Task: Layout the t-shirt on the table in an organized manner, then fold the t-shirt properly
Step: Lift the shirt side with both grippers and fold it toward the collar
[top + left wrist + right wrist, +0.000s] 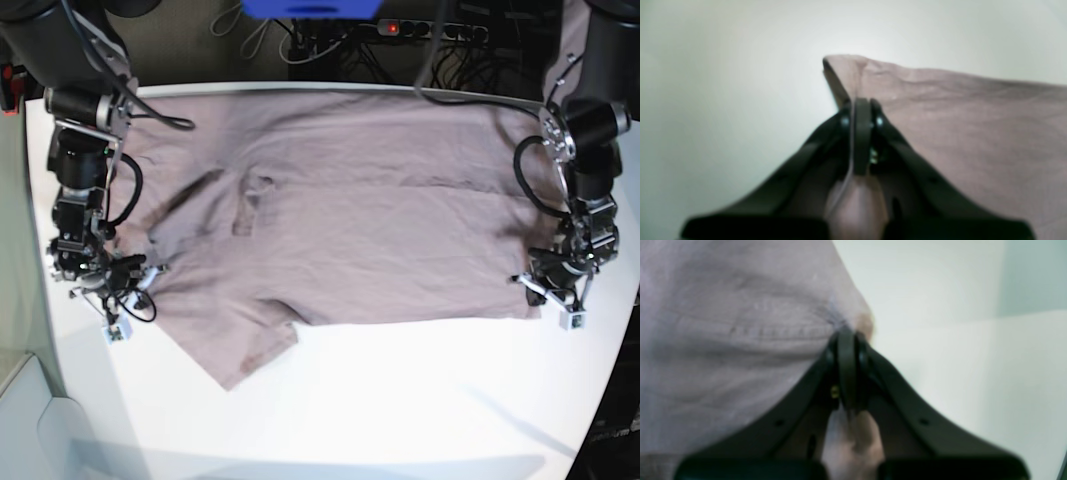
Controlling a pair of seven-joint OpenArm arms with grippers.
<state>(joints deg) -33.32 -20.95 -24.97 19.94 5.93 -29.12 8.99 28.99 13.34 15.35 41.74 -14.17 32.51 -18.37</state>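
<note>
Mauve-pink t-shirt spread flat on the white counter, both tools pinching its near edge.
Left tool clamped on the hem corner, right tool clamped on cloth at the shoulder end, near the sleeve. My read: fold is about to start. Lift both ends together, keep the edge taut between them, carry it straight across so the far edge lines up, lay down before letting go.
</note>
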